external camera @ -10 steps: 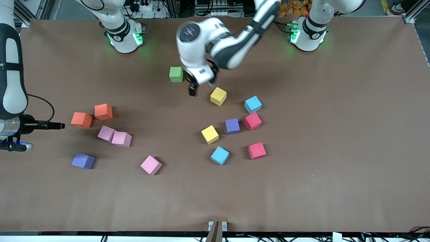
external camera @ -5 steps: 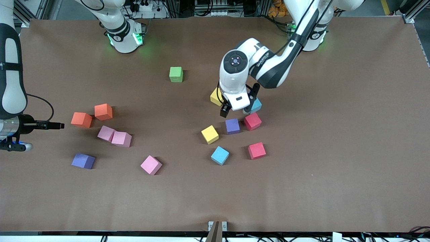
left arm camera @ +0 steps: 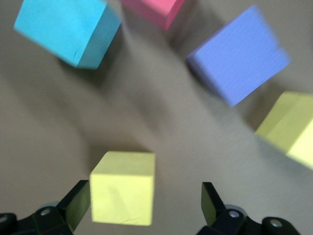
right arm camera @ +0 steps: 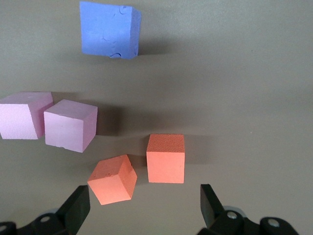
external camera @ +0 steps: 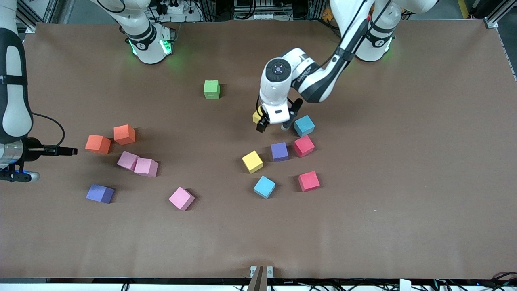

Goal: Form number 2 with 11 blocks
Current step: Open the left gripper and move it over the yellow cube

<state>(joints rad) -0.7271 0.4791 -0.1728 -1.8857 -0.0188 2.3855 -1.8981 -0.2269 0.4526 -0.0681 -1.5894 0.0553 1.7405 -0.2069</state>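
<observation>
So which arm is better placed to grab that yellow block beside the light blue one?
The left. Its claw hangs open right over the yellow block, which sits between its fingers in the left wrist view. The right claw waits open above the orange blocks at the right arm's end.

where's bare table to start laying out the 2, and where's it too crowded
Free: the wide strip between the pink block and the front edge, and the left arm's end past the red block. Crowded: the cluster under the open left gripper, around the purple block.
</observation>
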